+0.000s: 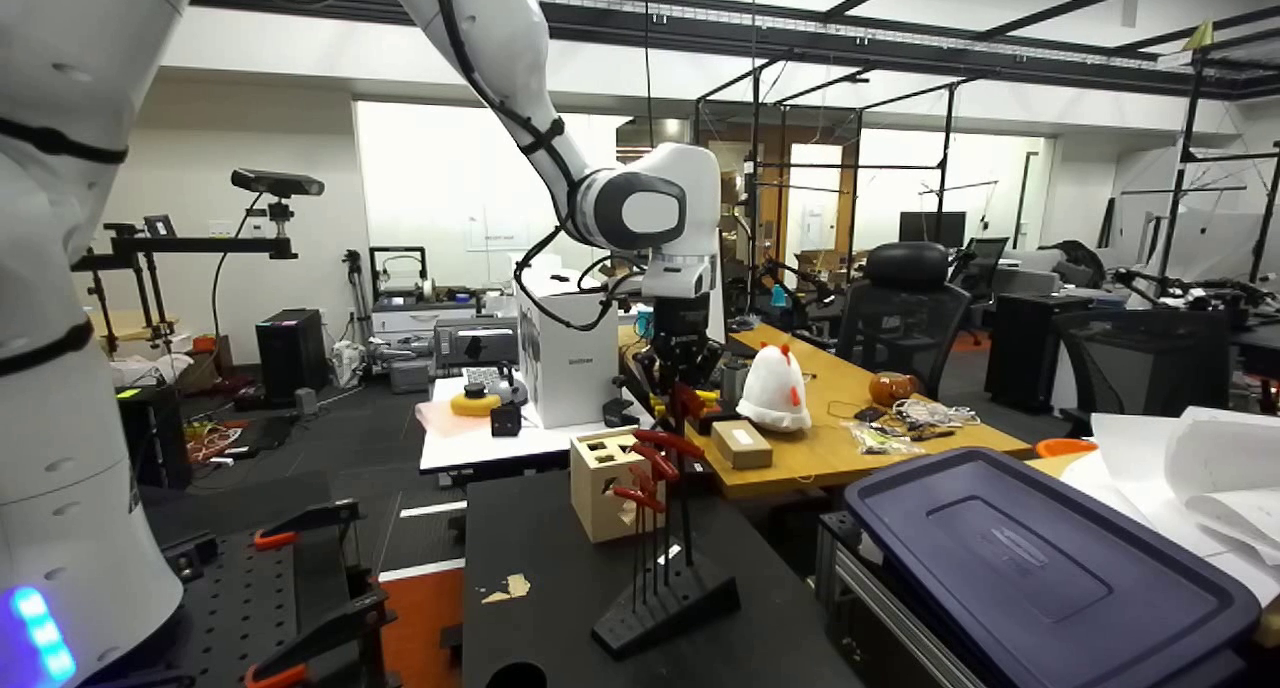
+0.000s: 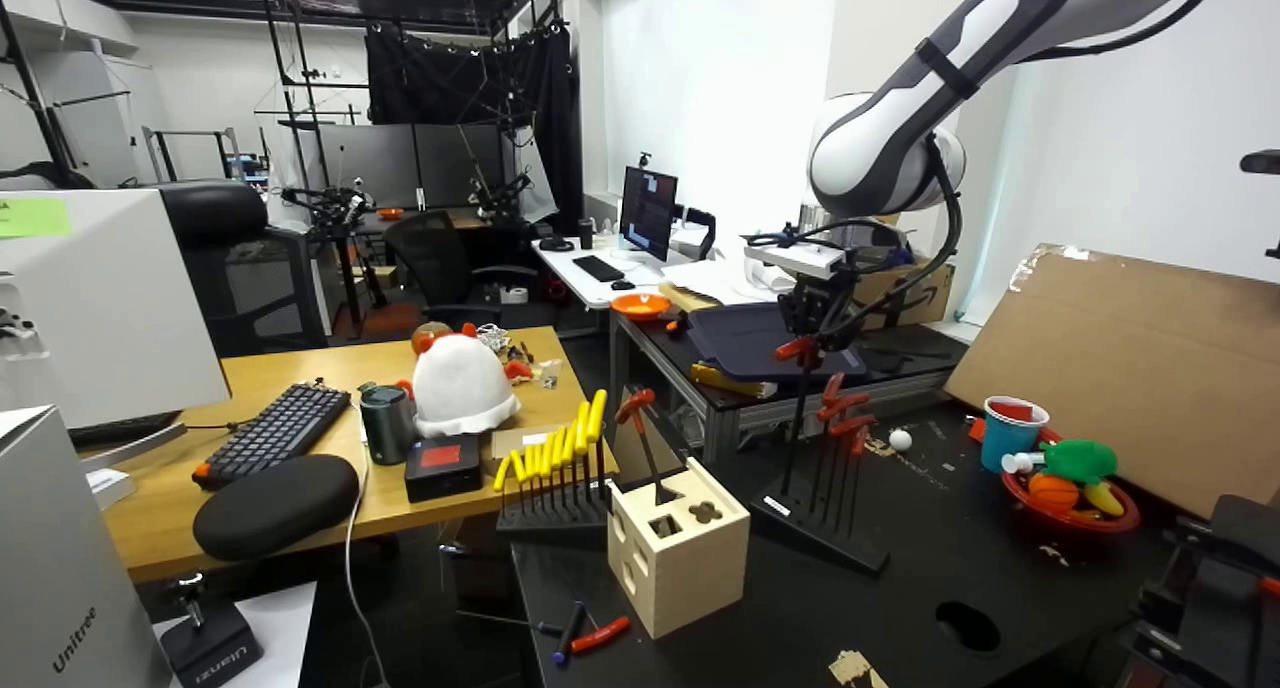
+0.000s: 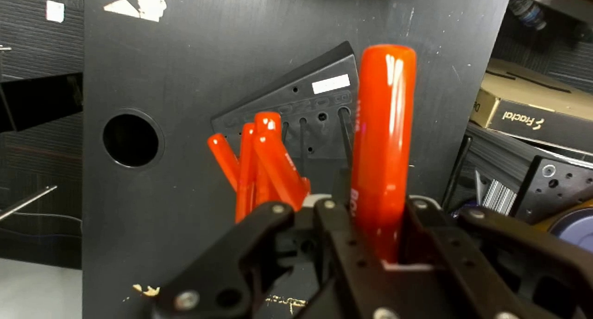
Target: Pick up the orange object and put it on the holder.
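Background carton [image 3: 539,103] reads "Fractal" while the tool [image 3: 375,205] clasps an orange handle [image 3: 385,124].

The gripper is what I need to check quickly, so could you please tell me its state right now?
Gripper: closed, holding the orange tool handle that lies between its fingers.
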Motion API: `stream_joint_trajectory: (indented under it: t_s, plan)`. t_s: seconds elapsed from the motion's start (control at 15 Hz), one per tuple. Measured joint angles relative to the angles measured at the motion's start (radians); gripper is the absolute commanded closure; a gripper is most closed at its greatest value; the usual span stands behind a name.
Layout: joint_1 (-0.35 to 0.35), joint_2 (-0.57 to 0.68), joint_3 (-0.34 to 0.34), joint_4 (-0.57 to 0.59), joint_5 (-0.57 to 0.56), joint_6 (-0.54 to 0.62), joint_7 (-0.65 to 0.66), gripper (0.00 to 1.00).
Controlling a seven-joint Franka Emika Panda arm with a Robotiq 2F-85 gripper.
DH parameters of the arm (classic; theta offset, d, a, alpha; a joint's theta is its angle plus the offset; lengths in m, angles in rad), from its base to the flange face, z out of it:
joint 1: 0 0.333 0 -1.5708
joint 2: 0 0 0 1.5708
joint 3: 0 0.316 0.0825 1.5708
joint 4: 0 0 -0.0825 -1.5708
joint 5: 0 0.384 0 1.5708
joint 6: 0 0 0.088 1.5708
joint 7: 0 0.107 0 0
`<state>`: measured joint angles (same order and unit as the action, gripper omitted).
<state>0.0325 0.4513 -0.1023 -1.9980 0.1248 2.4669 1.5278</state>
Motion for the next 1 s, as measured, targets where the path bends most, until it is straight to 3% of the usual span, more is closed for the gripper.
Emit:
stream_joint_trajectory:
  t_s: [1.0]
  plan:
    - [-0.013,0.083,0.0,0.126,0.0,-0.11,-0.167,0.95]
